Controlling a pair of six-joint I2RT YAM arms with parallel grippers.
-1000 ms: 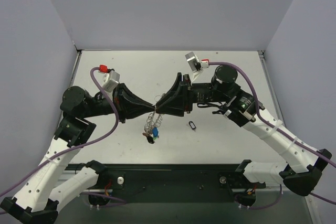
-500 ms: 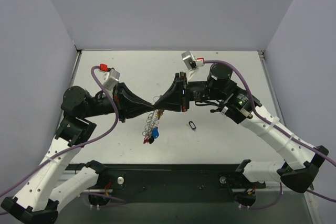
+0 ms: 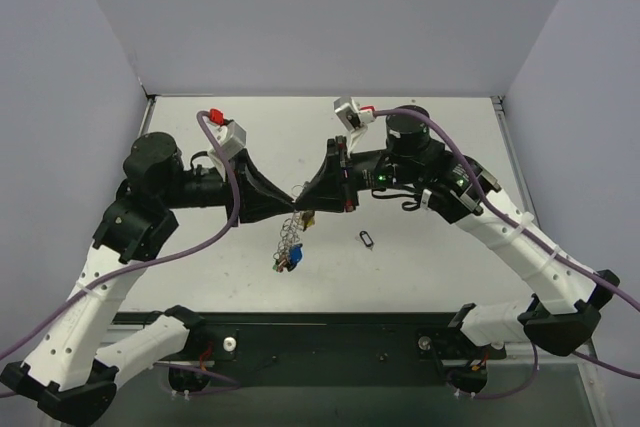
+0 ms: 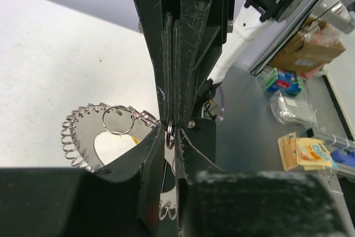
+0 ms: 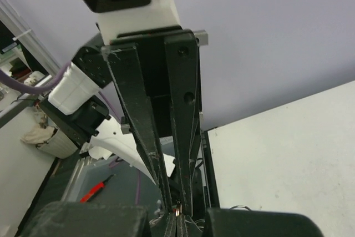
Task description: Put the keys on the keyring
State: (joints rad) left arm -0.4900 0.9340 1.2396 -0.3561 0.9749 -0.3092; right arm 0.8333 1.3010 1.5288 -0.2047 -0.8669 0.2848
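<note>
Both grippers meet tip to tip above the table's middle. The coil-rimmed keyring (image 3: 289,235) hangs below them, with the coloured keys (image 3: 289,260) bunched at its bottom. My right gripper (image 3: 304,210) is shut on a small split ring (image 4: 170,135) linked to the keyring (image 4: 69,137). My left gripper (image 4: 171,137) stands slightly open, a jaw on each side of that small ring without pinching it. In the right wrist view my right gripper (image 5: 177,223) is shut at the bottom edge, and the left arm's fingers (image 5: 147,137) reach down to it.
A small dark key-like piece (image 3: 367,239) lies on the white table (image 3: 430,147) to the right of the hanging bunch. Grey walls close in the table on the left, back and right. The black arm mount (image 3: 330,332) runs along the near edge.
My right gripper closed on the small ring, and my left gripper's jaws have just parted a little. Both wrists shifted slightly; the bunch still hangs under the tips.
</note>
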